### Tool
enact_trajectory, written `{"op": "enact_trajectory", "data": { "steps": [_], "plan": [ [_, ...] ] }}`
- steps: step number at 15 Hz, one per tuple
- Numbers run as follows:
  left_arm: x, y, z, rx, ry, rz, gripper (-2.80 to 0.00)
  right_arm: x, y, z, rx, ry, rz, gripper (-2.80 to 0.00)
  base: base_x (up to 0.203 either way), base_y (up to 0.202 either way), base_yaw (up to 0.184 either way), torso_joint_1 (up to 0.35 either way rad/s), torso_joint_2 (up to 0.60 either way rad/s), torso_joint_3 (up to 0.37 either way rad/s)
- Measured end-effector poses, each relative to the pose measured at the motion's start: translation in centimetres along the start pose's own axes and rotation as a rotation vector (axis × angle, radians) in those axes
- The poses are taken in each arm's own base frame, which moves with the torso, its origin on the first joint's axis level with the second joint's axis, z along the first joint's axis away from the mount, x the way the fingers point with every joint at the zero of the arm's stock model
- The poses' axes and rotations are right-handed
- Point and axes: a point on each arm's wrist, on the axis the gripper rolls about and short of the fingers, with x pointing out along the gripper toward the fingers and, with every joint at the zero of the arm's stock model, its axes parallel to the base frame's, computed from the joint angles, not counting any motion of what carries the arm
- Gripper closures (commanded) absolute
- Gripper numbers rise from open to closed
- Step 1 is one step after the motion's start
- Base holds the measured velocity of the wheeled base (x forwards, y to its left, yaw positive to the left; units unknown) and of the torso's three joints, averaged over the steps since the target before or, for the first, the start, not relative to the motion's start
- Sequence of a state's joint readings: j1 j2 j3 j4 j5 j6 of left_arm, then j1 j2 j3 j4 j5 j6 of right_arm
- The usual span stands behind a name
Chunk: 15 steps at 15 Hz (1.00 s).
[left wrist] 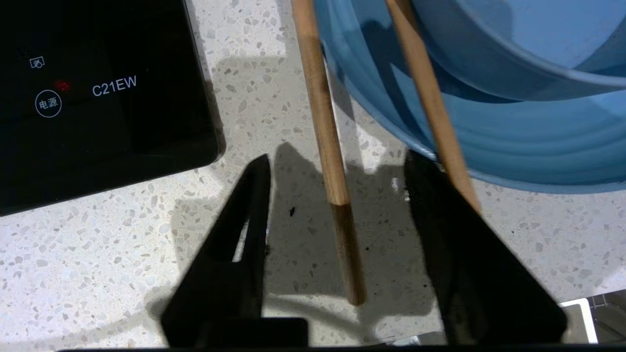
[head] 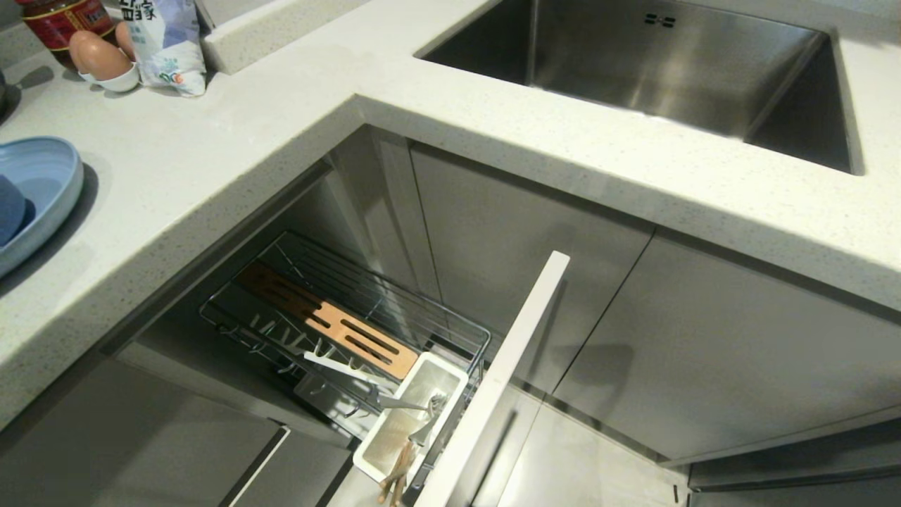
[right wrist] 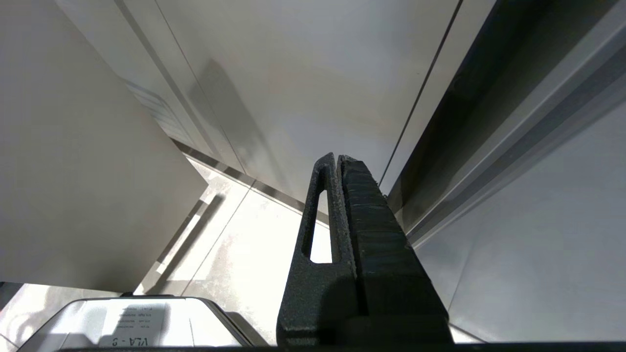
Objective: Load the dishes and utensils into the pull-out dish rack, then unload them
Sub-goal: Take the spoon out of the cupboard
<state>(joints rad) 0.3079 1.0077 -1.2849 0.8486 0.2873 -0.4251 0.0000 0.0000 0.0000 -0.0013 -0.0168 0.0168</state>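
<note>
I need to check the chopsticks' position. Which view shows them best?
The left wrist view: one chopstick lies across the blue plate's rim, the other over the countertop beside it, between the open left gripper jaws. The right wrist view shows none.

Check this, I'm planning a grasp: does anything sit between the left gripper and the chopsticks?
Nothing visible does. The left gripper is open over the counter, one of the chopsticks lying between its fingers, the other across the plate's rim.
</note>
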Motion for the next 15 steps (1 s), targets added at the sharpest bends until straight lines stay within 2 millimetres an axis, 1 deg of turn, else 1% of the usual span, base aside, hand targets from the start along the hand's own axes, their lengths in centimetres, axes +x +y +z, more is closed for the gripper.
{"op": "enact_trajectory", "data": {
  "steps": [6,9,12,13,15],
  "plan": [
    [-0.6,0.2,0.0,-0.005,-0.021,-0.009,-2.80,0.0,0.0,0.0,0.000,0.000,0.000,0.00,0.000,0.000,0.000,0.000,0.00,0.000],
    [-1.7,0.5,0.2,-0.018,-0.065,-0.020,-2.80,0.0,0.0,0.0,0.000,0.000,0.000,0.00,0.000,0.000,0.000,0.000,0.00,0.000],
    [-3.5,0.8,0.8,-0.042,-0.139,-0.038,-2.80,0.0,0.0,0.0,0.000,0.000,0.000,0.00,0.000,0.000,0.000,0.000,0.00,0.000],
    [-4.4,1.0,1.0,-0.053,-0.173,-0.052,0.00,0.0,0.0,0.0,0.000,0.000,0.000,0.00,0.000,0.000,0.000,0.000,0.00,0.000],
    [-6.5,1.3,1.8,-0.085,-0.268,-0.100,0.00,0.0,0.0,0.0,0.000,0.000,0.000,0.00,0.000,0.000,0.000,0.000,0.00,0.000]
  ]
}}
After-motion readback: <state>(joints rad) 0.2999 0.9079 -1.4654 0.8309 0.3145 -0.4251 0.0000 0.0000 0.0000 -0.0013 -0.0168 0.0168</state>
